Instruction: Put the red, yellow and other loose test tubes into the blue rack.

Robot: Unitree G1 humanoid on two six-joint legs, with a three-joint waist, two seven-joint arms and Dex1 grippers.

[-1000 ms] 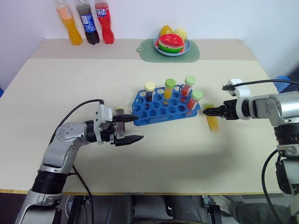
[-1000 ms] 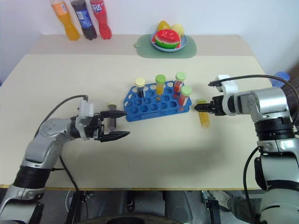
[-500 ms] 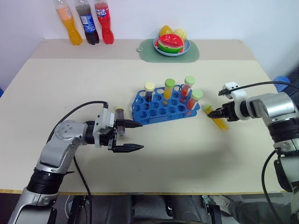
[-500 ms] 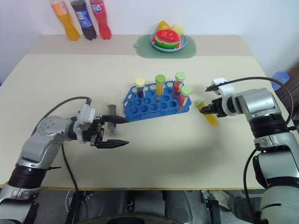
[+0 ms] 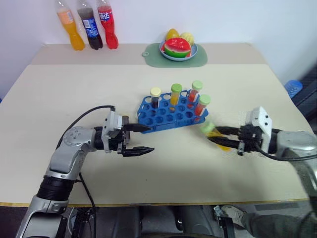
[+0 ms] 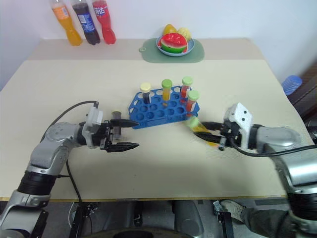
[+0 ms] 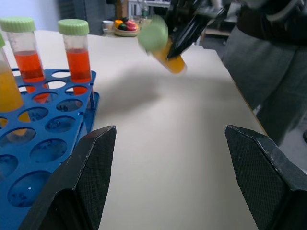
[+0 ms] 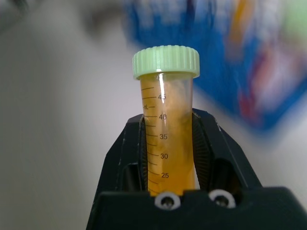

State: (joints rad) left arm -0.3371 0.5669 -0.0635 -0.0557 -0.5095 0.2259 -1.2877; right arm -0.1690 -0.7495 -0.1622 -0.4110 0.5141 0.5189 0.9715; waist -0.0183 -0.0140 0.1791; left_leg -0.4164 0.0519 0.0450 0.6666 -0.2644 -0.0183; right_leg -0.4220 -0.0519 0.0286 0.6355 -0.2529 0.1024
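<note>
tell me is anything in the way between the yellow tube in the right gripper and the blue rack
Nothing visible lies on the bare table between them. The right gripper holds the yellow tube just off the blue rack, whose near-side holes are empty; four tubes stand along its far and right side.

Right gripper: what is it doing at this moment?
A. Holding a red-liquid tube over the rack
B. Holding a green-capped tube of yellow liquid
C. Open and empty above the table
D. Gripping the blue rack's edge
B: the right gripper is shut on the yellow tube, its fingers clamping the body below the green cap, off to the side of the blue rack.
</note>
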